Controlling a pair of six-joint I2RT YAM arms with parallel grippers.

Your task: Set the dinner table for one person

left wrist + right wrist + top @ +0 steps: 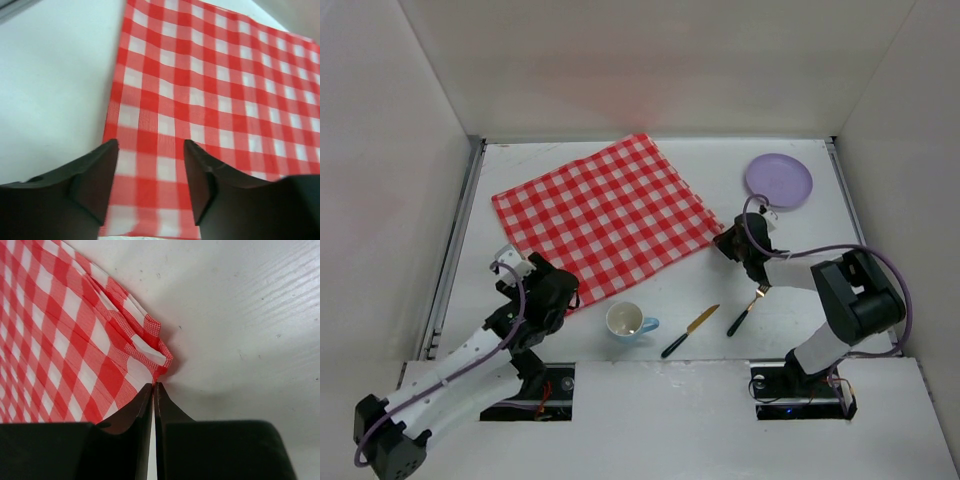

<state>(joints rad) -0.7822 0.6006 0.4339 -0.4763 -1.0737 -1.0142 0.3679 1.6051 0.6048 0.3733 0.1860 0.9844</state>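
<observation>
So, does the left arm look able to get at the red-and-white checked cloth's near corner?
Probably yes: the left hand hangs open just above that edge of the red-and-white checked cloth, with nothing between. The white, blue-handled cup sits off to its right.

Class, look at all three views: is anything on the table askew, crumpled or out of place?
The red-and-white checked cloth lies turned at an angle to the matte white table's edges. Its right corner is bunched into folds where the shut right gripper pinches it.
</observation>
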